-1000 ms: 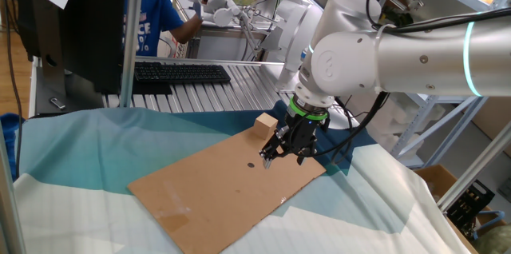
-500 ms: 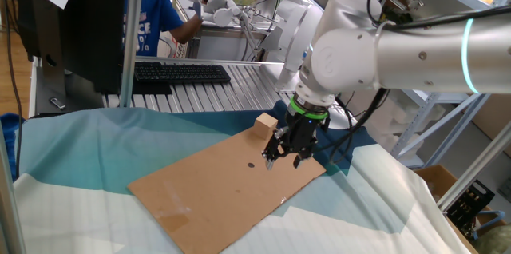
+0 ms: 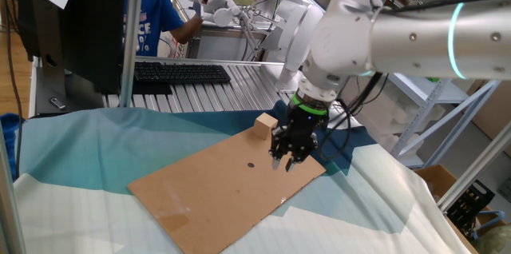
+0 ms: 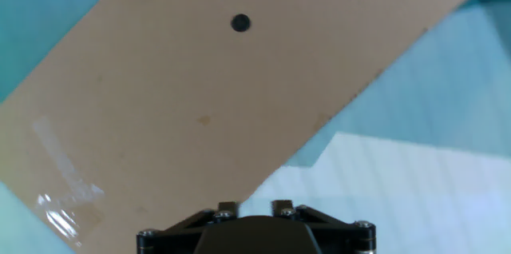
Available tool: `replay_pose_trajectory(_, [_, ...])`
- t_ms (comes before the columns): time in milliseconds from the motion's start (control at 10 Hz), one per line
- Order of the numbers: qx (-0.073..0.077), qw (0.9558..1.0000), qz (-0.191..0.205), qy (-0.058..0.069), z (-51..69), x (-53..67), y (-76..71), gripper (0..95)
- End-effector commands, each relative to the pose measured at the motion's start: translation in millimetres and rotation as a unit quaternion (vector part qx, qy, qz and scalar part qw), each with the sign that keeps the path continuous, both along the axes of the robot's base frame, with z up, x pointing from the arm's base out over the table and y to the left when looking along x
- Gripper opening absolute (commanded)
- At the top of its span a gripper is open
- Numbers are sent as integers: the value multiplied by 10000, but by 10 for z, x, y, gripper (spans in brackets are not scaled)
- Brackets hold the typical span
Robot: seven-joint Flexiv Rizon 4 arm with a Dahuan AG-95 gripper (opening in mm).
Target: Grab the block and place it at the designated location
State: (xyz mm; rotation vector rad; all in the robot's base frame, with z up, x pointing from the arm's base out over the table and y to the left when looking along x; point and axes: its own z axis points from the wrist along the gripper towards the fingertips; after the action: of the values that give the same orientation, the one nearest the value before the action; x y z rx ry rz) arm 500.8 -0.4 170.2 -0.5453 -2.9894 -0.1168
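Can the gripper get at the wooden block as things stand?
Probably yes: the block sits uncovered at the far edge of the cardboard, close beside the gripper, with nothing standing between them.

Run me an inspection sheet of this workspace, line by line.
Surface: blue-and-white cloth under a flat brown cardboard sheet.
Job's things: small tan wooden block at the cardboard's far edge, ungripped; black dot on the cardboard.
Clutter: nothing seen.
Grippers: black two-finger gripper above the cardboard, beside the block; opening unclear.
Cables: black cables by the wrist.
Surroundings: black keyboard; person in blue shirt.
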Motion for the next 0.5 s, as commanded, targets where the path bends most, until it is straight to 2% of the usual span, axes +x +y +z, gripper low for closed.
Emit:
replay_pose_trajectory(100, [92, 9989, -436, 127, 2, -9, 3, 0])
replay_pose_trajectory(500, [93, 9989, -441, 154, 1, -9, 3, 0])
